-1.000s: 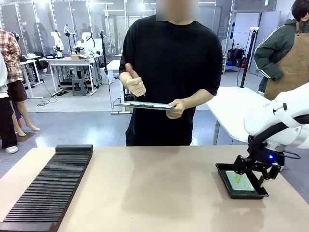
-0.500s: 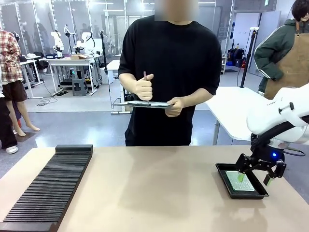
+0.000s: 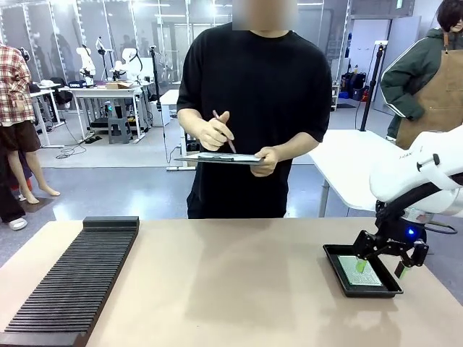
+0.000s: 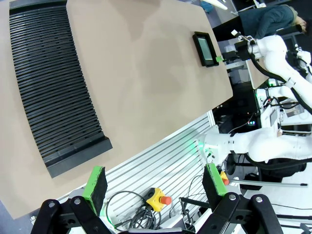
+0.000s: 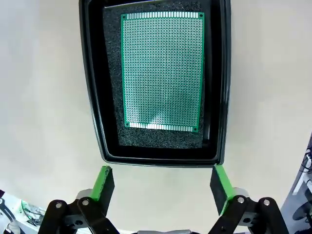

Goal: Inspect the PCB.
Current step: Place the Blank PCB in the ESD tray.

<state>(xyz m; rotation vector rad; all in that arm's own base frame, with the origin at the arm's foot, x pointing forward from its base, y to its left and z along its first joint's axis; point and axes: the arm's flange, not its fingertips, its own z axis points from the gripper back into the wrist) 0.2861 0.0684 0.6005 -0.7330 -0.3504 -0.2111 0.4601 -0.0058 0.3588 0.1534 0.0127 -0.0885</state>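
- The PCB [image 5: 162, 70], a green perforated board with a row of contacts along each short edge, lies flat inside the black tray [image 5: 92, 97], on the dark foam lining; nothing grips it.
- The tray sits on the tan table [image 3: 239, 289], near the robot's right-hand edge, with the board [image 3: 359, 270] visible inside it in the front view.
- The right gripper [image 5: 164, 183] hangs just above the tray's near end, jaws spread wide and empty, green pads [image 5: 103, 183] apart on either side.
- In the front view, the right gripper [image 3: 382, 262] stands over the tray, one fingertip above the board.
- The left gripper [image 4: 155, 184] is well apart from the tray, high over the table's edge, jaws wide and empty.
- A long black slotted rack [image 3: 69, 278] lies on the robot's left side of the table.
- The person at the far side holds a clipboard [image 3: 217, 157] in one hand and a pen [image 3: 223, 131] in the other hand [image 3: 213, 133].
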